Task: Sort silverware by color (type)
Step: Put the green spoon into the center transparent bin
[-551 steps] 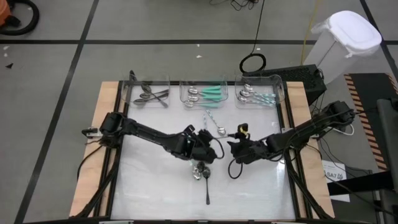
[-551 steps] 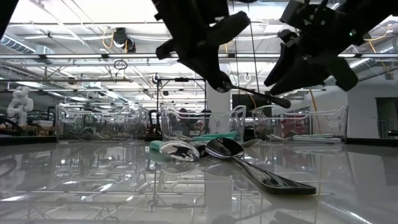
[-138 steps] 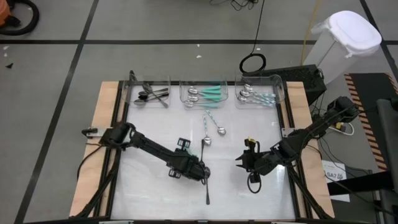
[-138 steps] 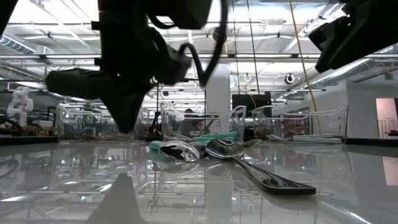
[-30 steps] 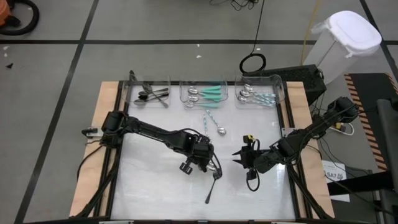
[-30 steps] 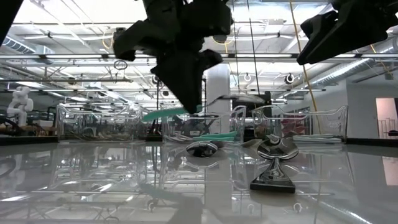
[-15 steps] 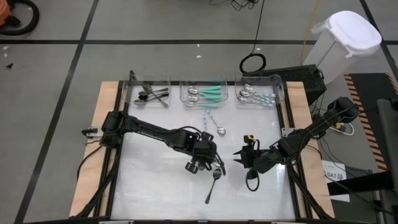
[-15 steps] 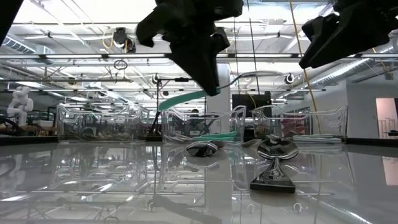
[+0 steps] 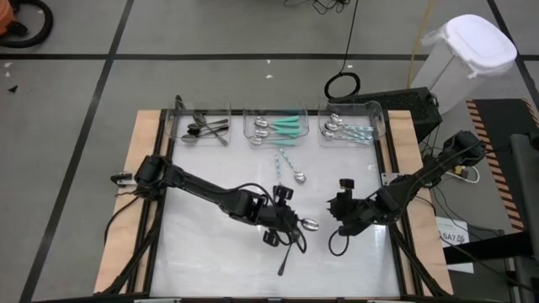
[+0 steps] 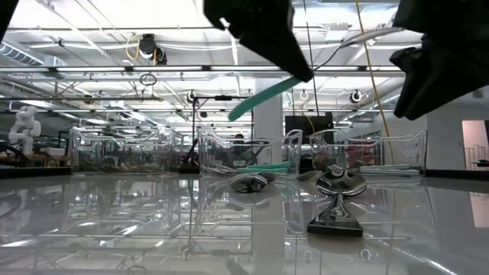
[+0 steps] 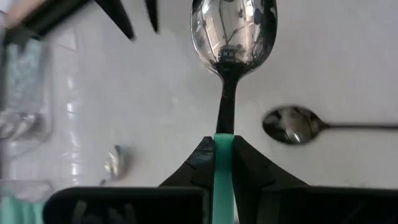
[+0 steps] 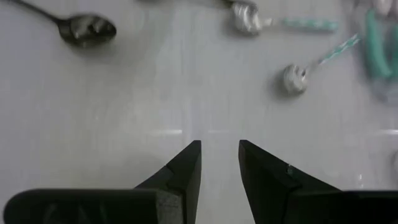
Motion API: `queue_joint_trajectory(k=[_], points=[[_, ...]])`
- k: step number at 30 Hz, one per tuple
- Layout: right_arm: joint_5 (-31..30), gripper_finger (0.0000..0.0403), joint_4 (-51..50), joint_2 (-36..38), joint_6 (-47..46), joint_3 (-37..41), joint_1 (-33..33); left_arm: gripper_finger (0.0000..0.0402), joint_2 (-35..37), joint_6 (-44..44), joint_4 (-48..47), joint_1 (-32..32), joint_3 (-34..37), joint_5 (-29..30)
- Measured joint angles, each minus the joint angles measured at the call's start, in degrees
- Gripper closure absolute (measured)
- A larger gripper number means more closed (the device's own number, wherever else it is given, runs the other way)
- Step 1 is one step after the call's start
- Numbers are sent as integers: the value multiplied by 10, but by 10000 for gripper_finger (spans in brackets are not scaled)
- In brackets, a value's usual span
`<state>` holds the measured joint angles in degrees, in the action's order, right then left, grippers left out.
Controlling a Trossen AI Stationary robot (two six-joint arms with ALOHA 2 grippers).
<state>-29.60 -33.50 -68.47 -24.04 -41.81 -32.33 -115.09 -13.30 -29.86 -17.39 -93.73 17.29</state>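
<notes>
My left gripper (image 9: pixel 290 224) is over the middle of the table, shut on a spoon with a teal handle (image 11: pixel 222 158) and a shiny bowl (image 9: pixel 310 225). A dark spoon (image 9: pixel 284 262) lies on the table just near of it, also in the left wrist view (image 11: pixel 292 123). My right gripper (image 12: pixel 219 163) is open over bare table to the right of the held spoon, with nothing between its fingers. Two spoons with pale-blue handles (image 9: pixel 289 167) lie loose on the table farther back. My left gripper pinches the spoon's teal handle (image 11: pixel 223 144) between its two fingers, at the end where it joins the metal neck. The fingers slant down from the table's left. Neck and bowl (image 11: pixel 233 28) reach out past the fingertips. The spoon is lifted clear, its handle slanting in the low view (image 10: pixel 263 98).
Three clear bins stand along the far edge. The left bin (image 9: pixel 202 126) holds dark utensils, the middle bin (image 9: pixel 276 126) teal-handled ones, the right bin (image 9: pixel 349 128) pale-blue-handled ones. Black rails (image 9: pixel 390 168) frame the white table top.
My left gripper has carried the teal-handled spoon toward the table's near edge, turning as it went. The handle, level a second ago, now slants, and the bowl points toward my right gripper. My right gripper has tipped downward. The dark spoon has stayed on the table.
</notes>
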Motion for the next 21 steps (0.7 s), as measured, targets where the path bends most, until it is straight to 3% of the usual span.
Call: queue_joint_trajectory(k=[6,11,21], points=[[-62,298,158,0,85,61,-16,376,1,-6,45,-4,0,41],[-62,298,284,0,99,112,-15,376,6,10,85,6,0,51],[-48,298,421,0,162,119,-32,376,5,13,229,-3,0,46]])
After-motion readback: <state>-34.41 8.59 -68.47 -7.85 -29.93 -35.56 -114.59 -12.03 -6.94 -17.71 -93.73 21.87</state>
